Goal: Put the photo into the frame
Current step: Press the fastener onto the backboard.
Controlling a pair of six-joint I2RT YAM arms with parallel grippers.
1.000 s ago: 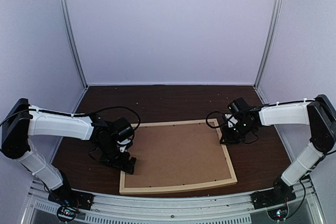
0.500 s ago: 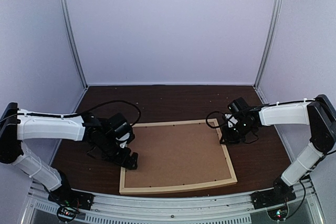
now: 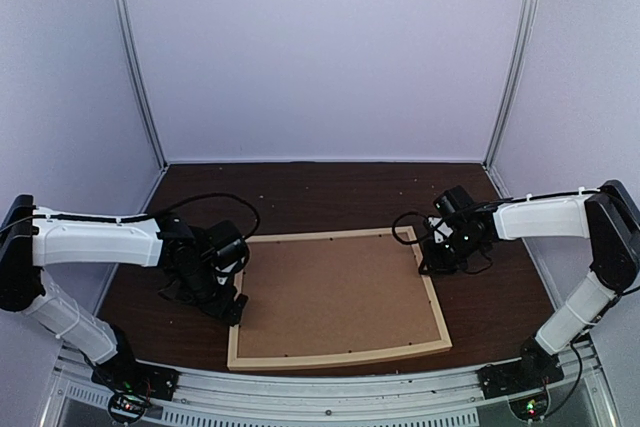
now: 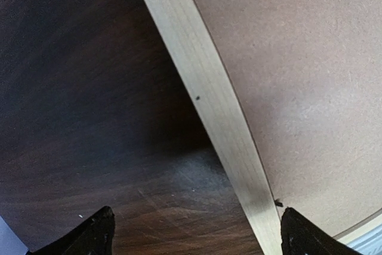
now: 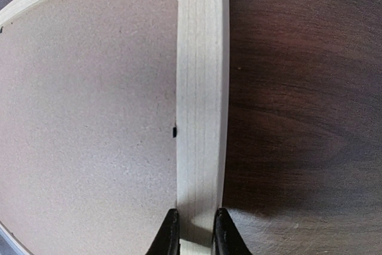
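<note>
The pale wood frame [image 3: 432,292] lies face down on the dark table with the brown backing board [image 3: 335,292] in it. The photo is hidden. My right gripper [image 3: 432,265] is shut on the frame's right strip [image 5: 202,117], a finger on each side of it. My left gripper [image 3: 236,309] is open over the frame's left strip [image 4: 209,106], low above the table; its fingertips [image 4: 98,231] stand wide apart, one over the table, the other at the board's edge. The board fills the left of the right wrist view [image 5: 83,117].
Small black tabs [image 5: 173,131] sit along the frame's inner edge. The booth's pale walls and metal posts [image 3: 135,57] surround the table. A metal rail [image 3: 330,387] runs along the near edge by the arm bases.
My left gripper has drawn left and a little back along the frame's left strip, and has risen a little. The right arm and the frame have not moved.
</note>
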